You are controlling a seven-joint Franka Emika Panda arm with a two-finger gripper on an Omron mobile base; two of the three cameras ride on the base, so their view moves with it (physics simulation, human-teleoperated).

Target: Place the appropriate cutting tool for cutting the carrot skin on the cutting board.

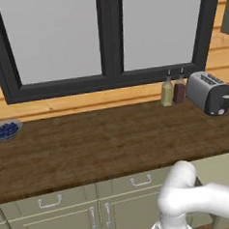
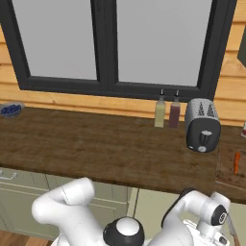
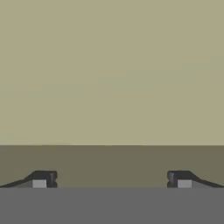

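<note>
Carrot [image 2: 236, 163] lies on the cutting board [image 2: 226, 166]; end effector [image 3: 111, 179] fingers spread, facing olive panel.

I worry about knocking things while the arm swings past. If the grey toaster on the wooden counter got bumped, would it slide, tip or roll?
The boxy grey metal toaster would probably slide, not roll: it sits on a broad flat base. It looks fairly heavy for its size, so tipping seems unlikely. The two slim bottles beside it look far easier to topple.
</note>
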